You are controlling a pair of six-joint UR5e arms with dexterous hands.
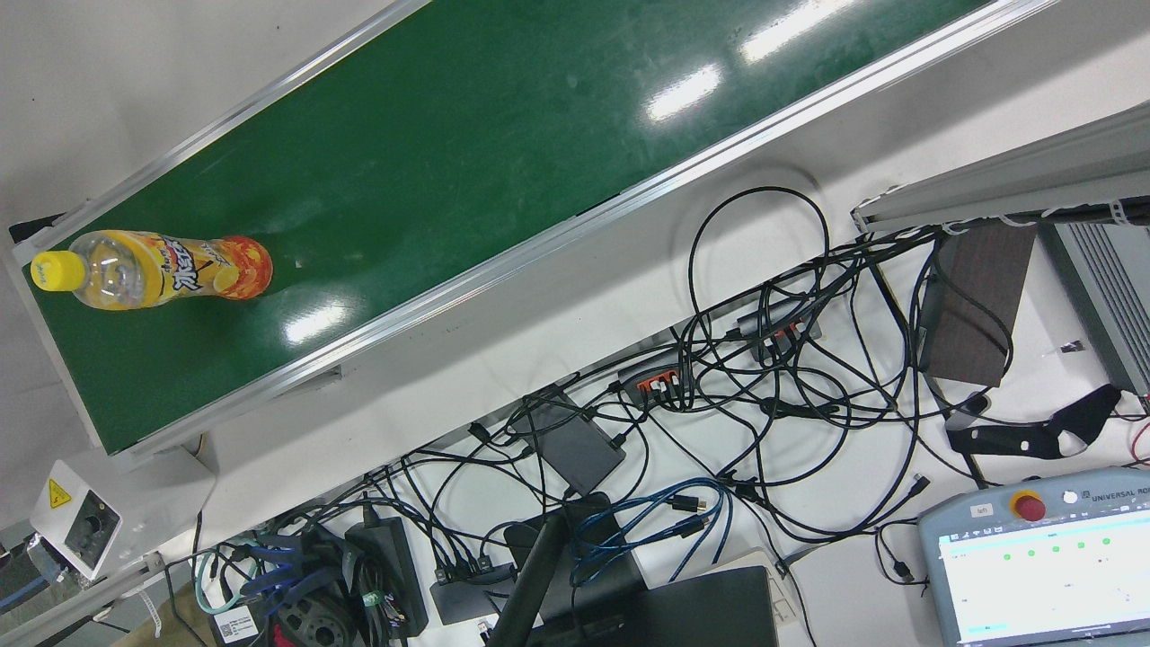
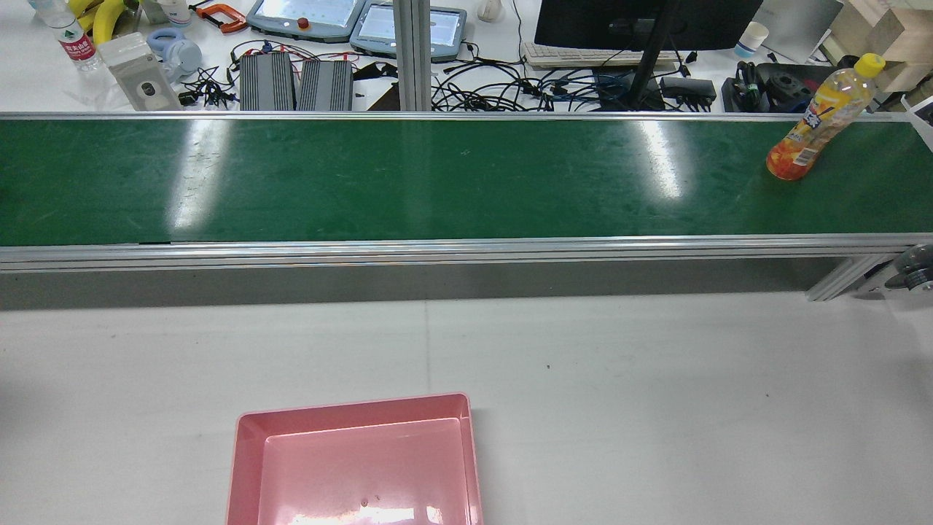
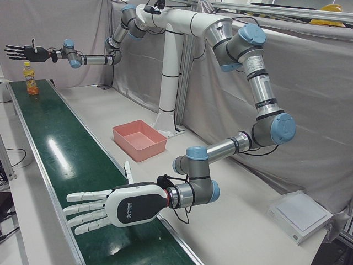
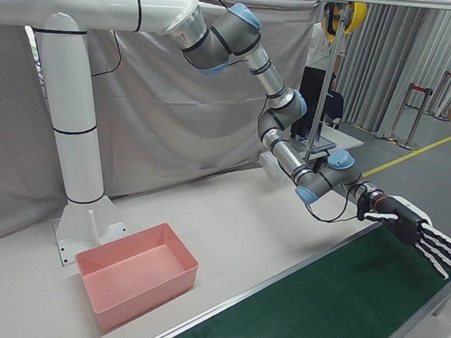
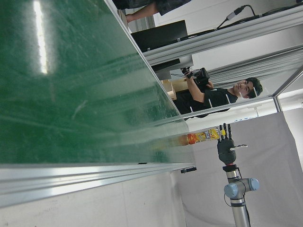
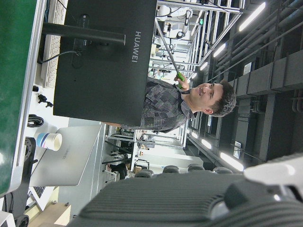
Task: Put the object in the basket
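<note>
Grey curtains back a white tabletop point(image 2: 656, 379) crossed by a green conveyor belt point(image 2: 437, 179), with the empty pink basket point(image 2: 244, 467) near the arms' pedestal, seemingly to shorten the carry. The bottle point(image 2: 816, 127) stands upright at the belt's right end. The right hand point(image 3: 25, 53) hovers above it and the left hand point(image 3: 118, 207) over the far end, both with fingers spread and empty, apparently ready for a grasp.
</note>
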